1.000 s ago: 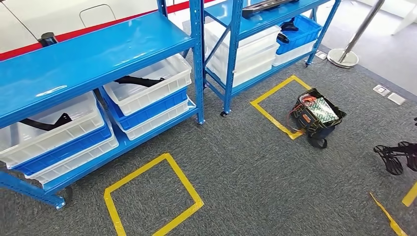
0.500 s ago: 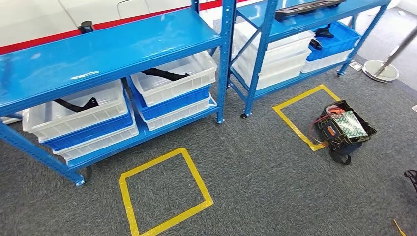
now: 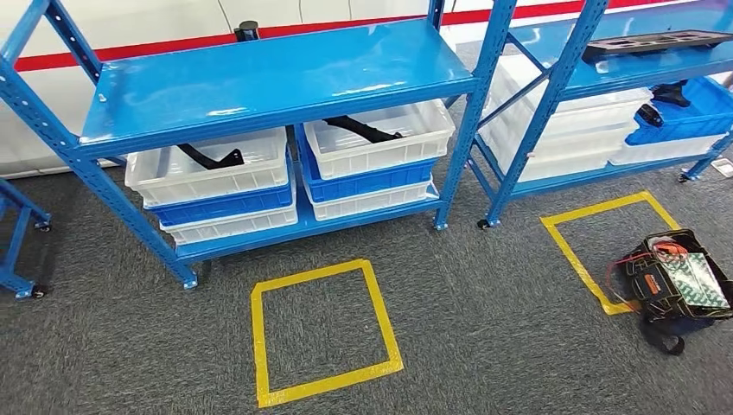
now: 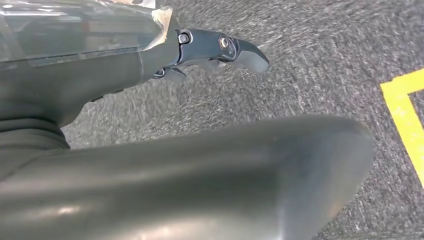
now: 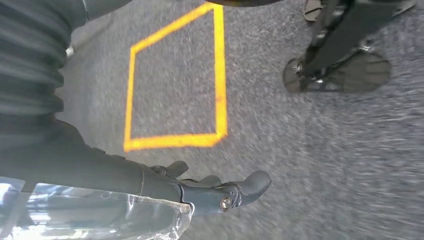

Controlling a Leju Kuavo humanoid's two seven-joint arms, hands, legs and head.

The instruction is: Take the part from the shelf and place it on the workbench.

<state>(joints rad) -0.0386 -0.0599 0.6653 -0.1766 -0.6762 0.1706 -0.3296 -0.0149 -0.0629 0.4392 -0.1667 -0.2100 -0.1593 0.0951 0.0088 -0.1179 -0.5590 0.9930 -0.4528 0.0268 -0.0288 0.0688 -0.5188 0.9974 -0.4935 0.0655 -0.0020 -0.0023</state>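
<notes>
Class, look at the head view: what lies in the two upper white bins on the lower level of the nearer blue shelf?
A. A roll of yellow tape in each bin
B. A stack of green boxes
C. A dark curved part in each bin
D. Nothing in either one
C: a dark curved part lies in the left white bin and another dark part in the right white bin of the blue shelf.

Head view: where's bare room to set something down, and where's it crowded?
Free: the top shelf of the near rack, bare but for a small dark object at its back edge; carpet inside the taped square. Crowded: the lower shelf, filled by stacked bins; the tool bag overlaps the right square.
</notes>
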